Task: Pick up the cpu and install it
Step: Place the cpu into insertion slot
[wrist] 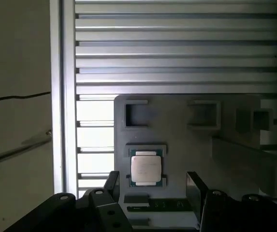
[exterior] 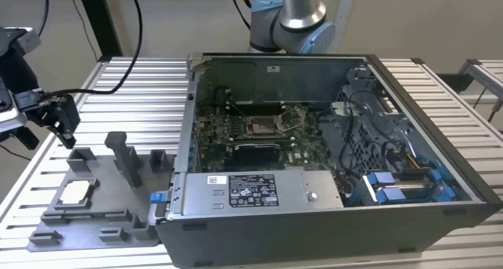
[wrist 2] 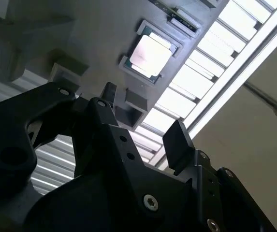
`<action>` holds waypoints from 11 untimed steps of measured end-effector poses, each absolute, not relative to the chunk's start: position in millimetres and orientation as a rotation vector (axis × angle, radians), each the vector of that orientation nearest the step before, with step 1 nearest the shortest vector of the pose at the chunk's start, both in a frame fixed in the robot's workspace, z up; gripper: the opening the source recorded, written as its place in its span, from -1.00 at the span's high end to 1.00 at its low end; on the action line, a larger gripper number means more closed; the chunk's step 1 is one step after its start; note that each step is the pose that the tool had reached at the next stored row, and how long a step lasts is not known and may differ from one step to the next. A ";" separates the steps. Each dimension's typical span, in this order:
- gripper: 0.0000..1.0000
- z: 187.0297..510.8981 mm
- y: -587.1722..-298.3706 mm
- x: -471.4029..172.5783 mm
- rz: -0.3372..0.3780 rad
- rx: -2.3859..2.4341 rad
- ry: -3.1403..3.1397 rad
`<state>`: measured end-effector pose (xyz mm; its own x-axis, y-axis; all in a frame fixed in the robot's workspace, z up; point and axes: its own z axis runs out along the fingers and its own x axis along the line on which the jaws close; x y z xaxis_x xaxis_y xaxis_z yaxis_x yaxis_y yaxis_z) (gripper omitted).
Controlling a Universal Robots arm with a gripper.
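The cpu (exterior: 76, 192) is a small square chip with a silvery top and green edge. It lies flat in a recess of the grey fixture plate (exterior: 102, 222) on the exterior view's left. My gripper (exterior: 47, 140) hangs above the far end of that plate, apart from the chip. Both wrist views show the cpu (wrist 2: 150, 53) (wrist: 146, 167) beyond my gripper (wrist 2: 145, 121) (wrist: 153, 186), whose black fingers (wrist: 196, 186) stand open with nothing between them. The dark socket (exterior: 263, 126) with its metal frame sits on the motherboard inside the open computer case (exterior: 330, 233).
Upright grey posts (exterior: 126, 157) rise from the fixture plate close to the chip. A grey box with a label (exterior: 251, 189) lies along the case's near wall. The slatted metal table (exterior: 141, 98) ends near the plate (wrist: 63, 96). Black cables (exterior: 118, 75) trail over the table.
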<state>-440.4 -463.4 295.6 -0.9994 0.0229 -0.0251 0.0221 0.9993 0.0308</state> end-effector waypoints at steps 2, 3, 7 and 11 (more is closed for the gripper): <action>-1.00 292.1 -463.4 -440.4 0.048 0.035 3.116; -1.00 290.1 -463.4 -440.4 0.048 0.036 3.116; -1.00 287.1 -463.3 -440.5 0.047 0.047 3.115; -1.00 285.7 -463.4 -440.4 0.047 0.047 3.115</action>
